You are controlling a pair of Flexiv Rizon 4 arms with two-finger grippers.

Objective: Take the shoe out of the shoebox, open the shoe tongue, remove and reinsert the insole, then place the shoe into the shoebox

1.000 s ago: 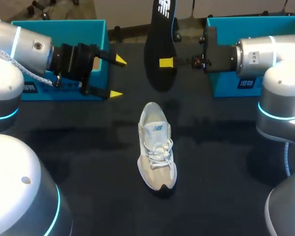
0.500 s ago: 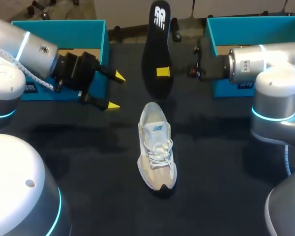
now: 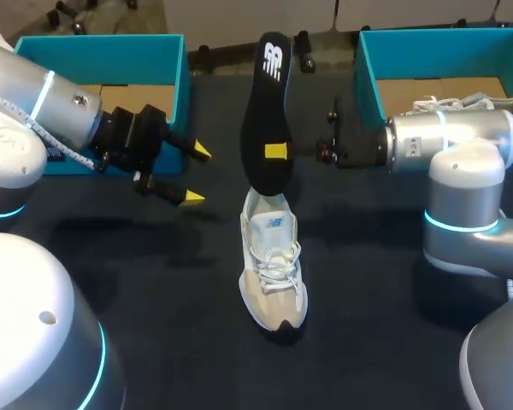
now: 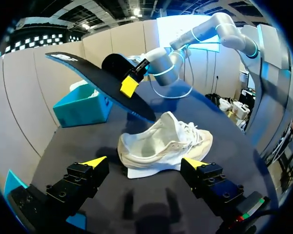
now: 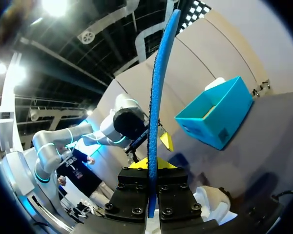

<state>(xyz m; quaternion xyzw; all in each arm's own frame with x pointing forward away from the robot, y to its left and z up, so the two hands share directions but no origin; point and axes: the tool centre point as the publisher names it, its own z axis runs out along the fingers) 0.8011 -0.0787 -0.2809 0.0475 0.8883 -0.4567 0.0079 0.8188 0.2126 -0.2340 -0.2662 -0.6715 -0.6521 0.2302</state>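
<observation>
The insole (image 3: 268, 107) hides the shoe's (image 3: 274, 260) heel.

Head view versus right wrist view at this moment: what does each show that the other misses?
Head only: the whole shoe with its laces, the right box and the second shoe inside it. Right wrist only: the blue side of the insole, edge-on in the right gripper. Both: the insole, the left box, the left gripper.

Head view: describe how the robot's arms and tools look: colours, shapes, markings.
The left arm and right arm are rounded silver-grey tubes with glowing cyan joint rings; a white cable runs along the left. The left tool and right tool are black, blocky, with yellow finger tips.
</observation>
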